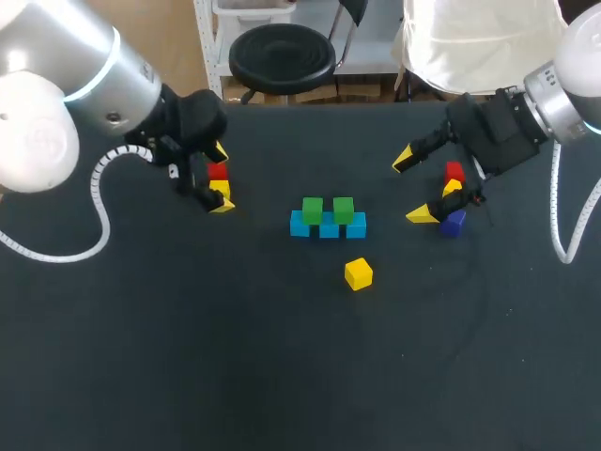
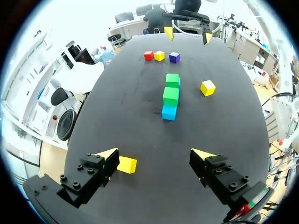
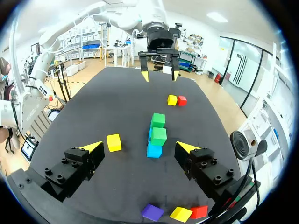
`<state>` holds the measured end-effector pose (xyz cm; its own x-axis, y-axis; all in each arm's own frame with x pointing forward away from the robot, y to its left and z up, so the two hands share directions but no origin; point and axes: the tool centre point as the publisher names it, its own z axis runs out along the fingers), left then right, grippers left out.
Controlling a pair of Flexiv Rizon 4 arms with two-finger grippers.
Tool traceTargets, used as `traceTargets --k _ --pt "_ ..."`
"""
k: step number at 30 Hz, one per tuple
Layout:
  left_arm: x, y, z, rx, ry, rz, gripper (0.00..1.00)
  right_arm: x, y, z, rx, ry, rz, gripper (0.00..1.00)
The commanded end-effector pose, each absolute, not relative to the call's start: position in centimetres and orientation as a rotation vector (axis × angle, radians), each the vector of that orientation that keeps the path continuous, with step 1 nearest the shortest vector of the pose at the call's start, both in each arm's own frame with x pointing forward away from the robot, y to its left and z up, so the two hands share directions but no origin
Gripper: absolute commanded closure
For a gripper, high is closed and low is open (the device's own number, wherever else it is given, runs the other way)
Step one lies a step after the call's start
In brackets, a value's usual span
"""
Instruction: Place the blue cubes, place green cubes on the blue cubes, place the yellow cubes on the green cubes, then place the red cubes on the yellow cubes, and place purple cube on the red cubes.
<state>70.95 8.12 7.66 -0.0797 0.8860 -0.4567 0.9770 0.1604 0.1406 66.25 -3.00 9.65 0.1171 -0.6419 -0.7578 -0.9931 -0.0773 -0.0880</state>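
Head view, left to right: the left gripper [image 1: 220, 178], its arm reaching in from the table's 10 o'clock corner, stands wide open with a red cube [image 1: 217, 171] and a yellow cube [image 1: 219, 189] between its tips, neither visibly pinched. At centre, two green cubes [image 1: 313, 209] sit on a row of blue cubes [image 1: 329, 228] running 9 to 3 o'clock. A loose yellow cube [image 1: 358, 273] lies at the row's 5 o'clock, well apart from both grippers. The right gripper [image 1: 412, 188], also spread wide and empty, hovers at the row's 2 o'clock, a second red cube [image 1: 454, 172], a third yellow cube [image 1: 453, 188] and the purple cube [image 1: 454, 223] just beyond it at its 3 o'clock. The yellow layer looks due next, and the left arm appears better placed
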Motion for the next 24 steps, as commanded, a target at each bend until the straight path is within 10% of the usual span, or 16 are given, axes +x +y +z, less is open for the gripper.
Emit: traceTargets --k 1,24 --pt "70.8 8.3 7.6 1.765 2.000 -0.284 0.00 66.2 -3.0 9.6 -1.788 1.587 0.739 0.00" --pt "75.6 9.1 6.1 1.818 2.045 -0.265 0.00 66.2 -3.0 9.6 -1.788 1.587 0.739 0.00"
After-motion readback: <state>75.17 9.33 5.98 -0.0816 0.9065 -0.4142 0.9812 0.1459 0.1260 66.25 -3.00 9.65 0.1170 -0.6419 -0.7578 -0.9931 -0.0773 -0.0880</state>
